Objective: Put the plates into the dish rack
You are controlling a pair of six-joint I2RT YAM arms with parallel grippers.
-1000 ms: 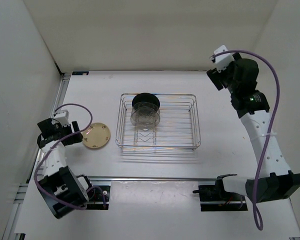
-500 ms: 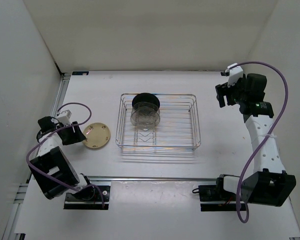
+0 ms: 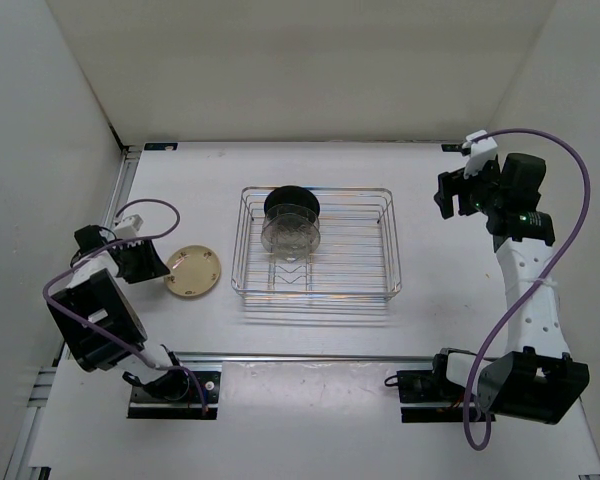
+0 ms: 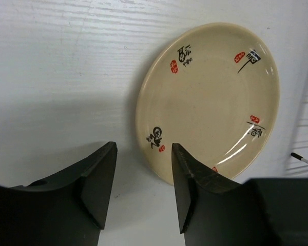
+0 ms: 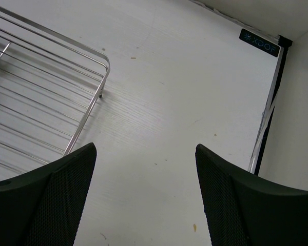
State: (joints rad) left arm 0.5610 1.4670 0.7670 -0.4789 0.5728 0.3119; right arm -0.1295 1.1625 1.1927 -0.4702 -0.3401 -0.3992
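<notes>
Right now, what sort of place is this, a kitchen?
Probably not a kitchen; it looks like a robot test bench. A white table is boxed in by plain white walls, with a left arm and right arm bolted at its edge, and a dish rack and cream plate as props.

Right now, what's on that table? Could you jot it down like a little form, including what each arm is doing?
Dish rack: silver wire basket, mid-table
In the rack: black plate and greyish clear plates, standing on edge at its far-left part; the clear ones overlap, count unclear
Outside the rack: cream plate, lying flat on the table, left of the rack
Left gripper: open, empty, low at the cream plate's edge; contact unclear
Right gripper: open, empty, over bare table right of the rack
Left to load: the cream plate
</notes>
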